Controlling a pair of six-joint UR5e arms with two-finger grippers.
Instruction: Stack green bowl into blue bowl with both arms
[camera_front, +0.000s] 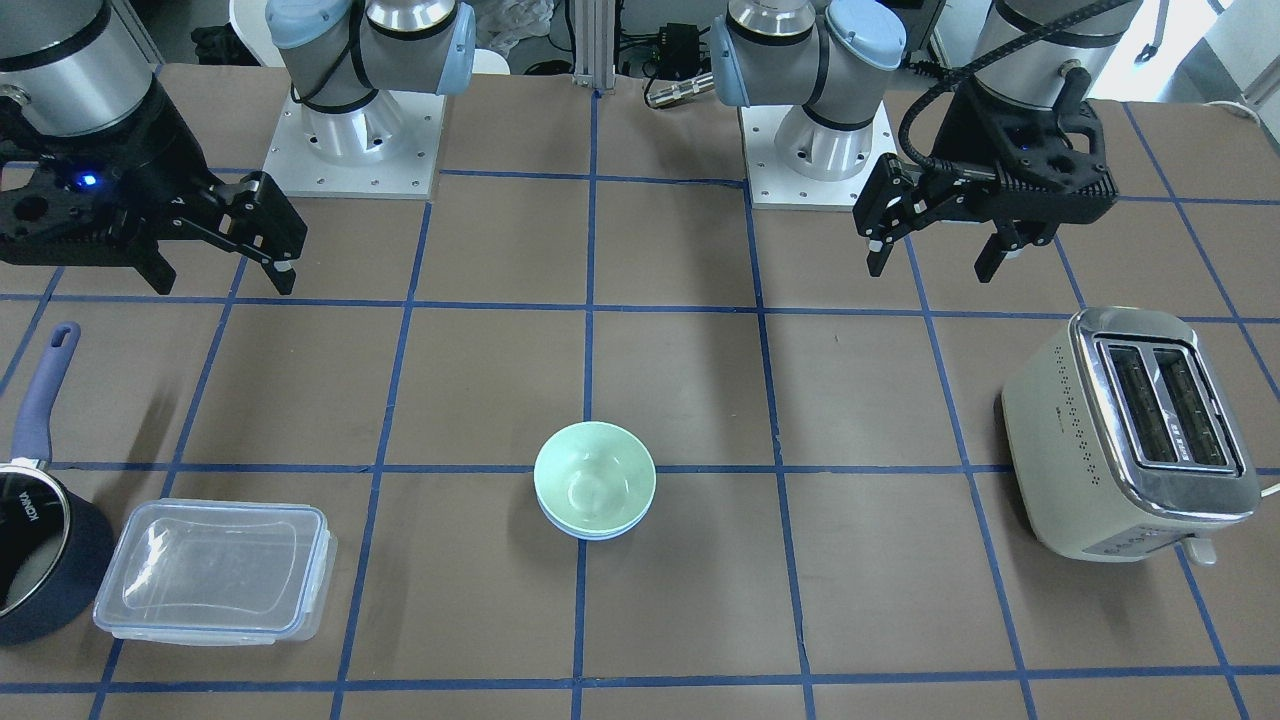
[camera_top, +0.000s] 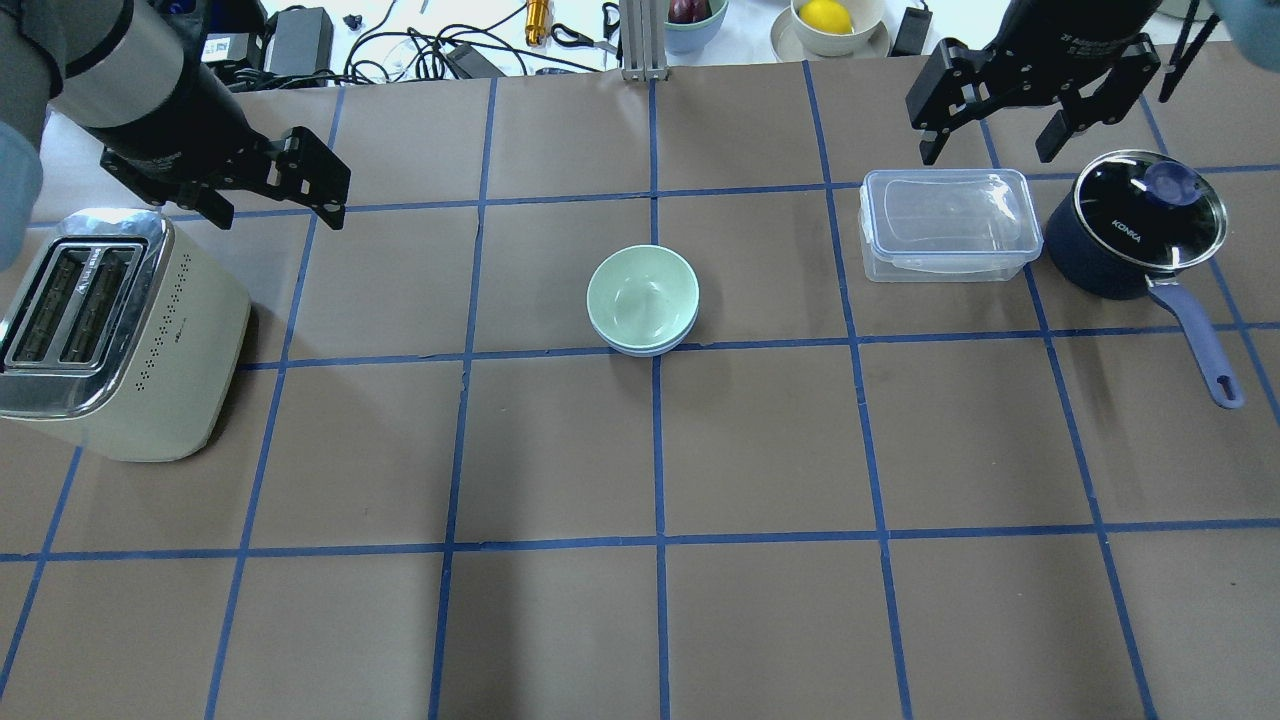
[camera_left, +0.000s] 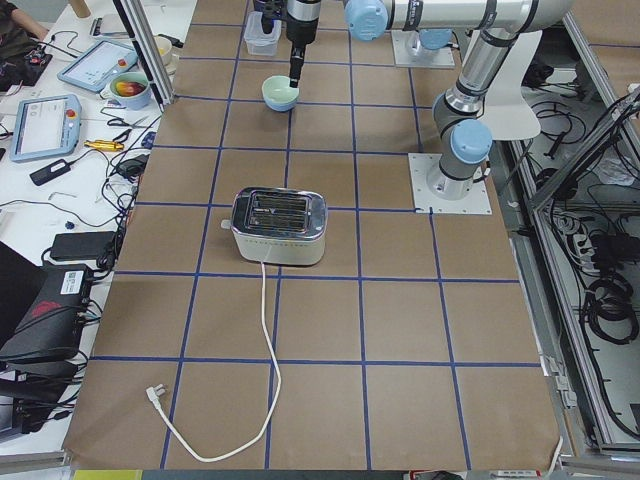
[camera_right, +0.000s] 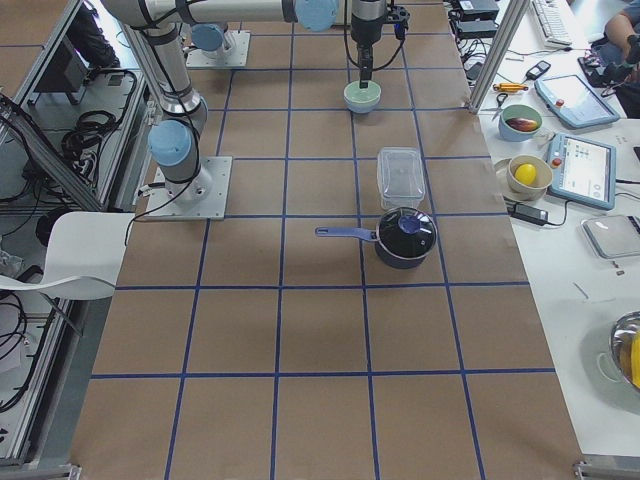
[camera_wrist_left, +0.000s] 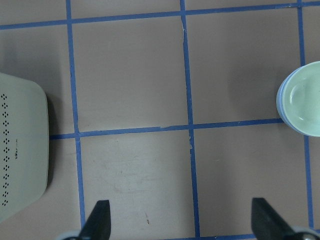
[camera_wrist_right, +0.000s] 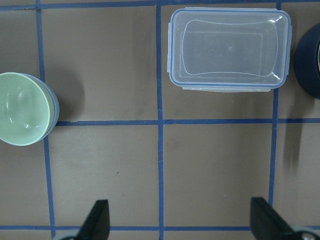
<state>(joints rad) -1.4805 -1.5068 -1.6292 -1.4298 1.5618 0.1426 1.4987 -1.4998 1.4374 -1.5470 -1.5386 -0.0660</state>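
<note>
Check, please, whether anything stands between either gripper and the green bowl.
Nothing visible does. The green bowl sits nested in the blue bowl, and only bare table lies between it and the left gripper or right gripper; the toaster and clear container stand aside.

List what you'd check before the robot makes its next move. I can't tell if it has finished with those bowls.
1. Green bowl sits inside blue bowl: ok.
2. Green bowl seated fully level: cannot tell; the blue rim shows on one side only.
3. Left gripper open and empty: ok.
4. Right gripper open and empty: ok.
5. Both grippers well apart from the stack: ok.
6. Toaster and clear container stand apart from the bowls: ok.
</note>
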